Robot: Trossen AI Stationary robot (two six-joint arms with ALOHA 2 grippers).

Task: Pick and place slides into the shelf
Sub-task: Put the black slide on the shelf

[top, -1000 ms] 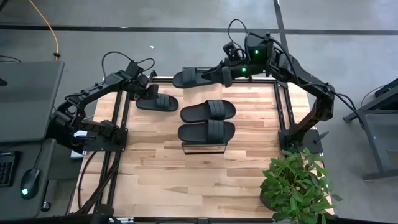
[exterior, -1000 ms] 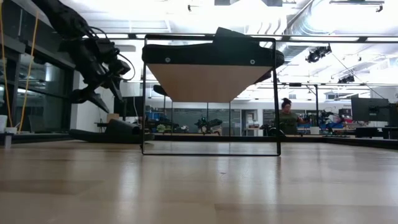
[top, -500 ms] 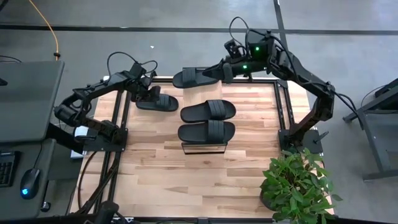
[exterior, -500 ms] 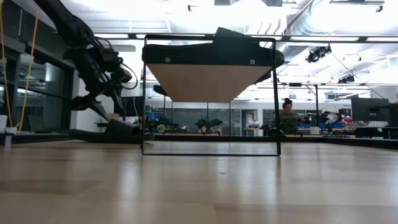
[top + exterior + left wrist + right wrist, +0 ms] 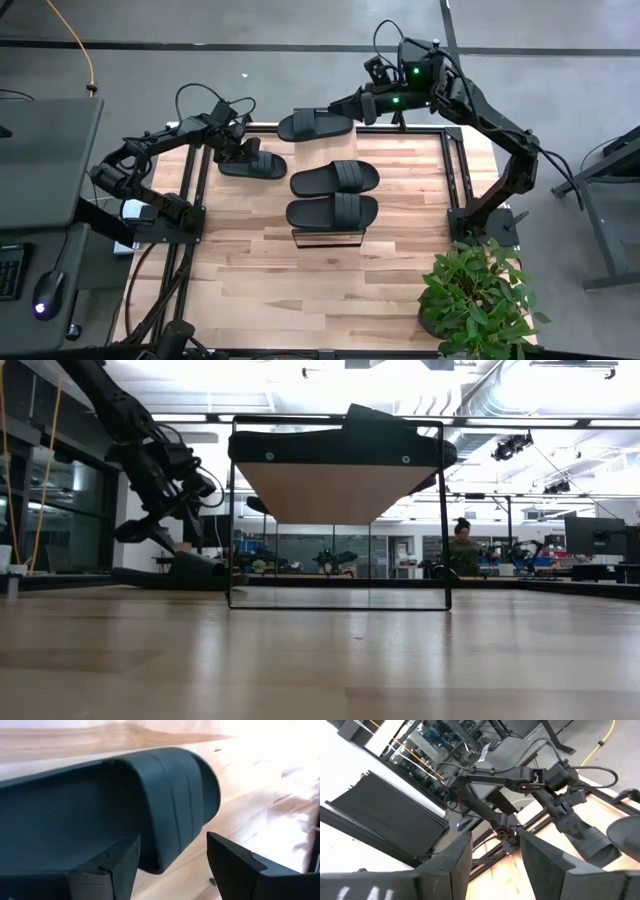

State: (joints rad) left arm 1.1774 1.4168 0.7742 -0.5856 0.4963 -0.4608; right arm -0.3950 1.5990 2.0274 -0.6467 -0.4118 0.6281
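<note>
Two black slides (image 5: 335, 178) (image 5: 333, 211) lie side by side on top of the shelf (image 5: 340, 485), a wood plank on a thin black frame in the middle of the table. A third slide (image 5: 252, 163) lies sole-down on the table at the far left. My left gripper (image 5: 243, 150) hangs open just above it, its fingers on either side of the ribbed strap's edge (image 5: 185, 795) without touching. Another slide (image 5: 312, 125) lies on the shelf's far end. My right gripper (image 5: 345, 103) stands open high above that end, with nothing between its fingers (image 5: 445, 865).
A potted plant (image 5: 475, 295) stands at the table's near right corner. The wooden tabletop (image 5: 300, 290) has bare room in front of the shelf. A desk with a mouse (image 5: 48, 298) is beyond the left edge. A person (image 5: 461, 545) stands far off in the room.
My left gripper has come down toward the slide at the far left, still open. The slides have stayed where they were.
</note>
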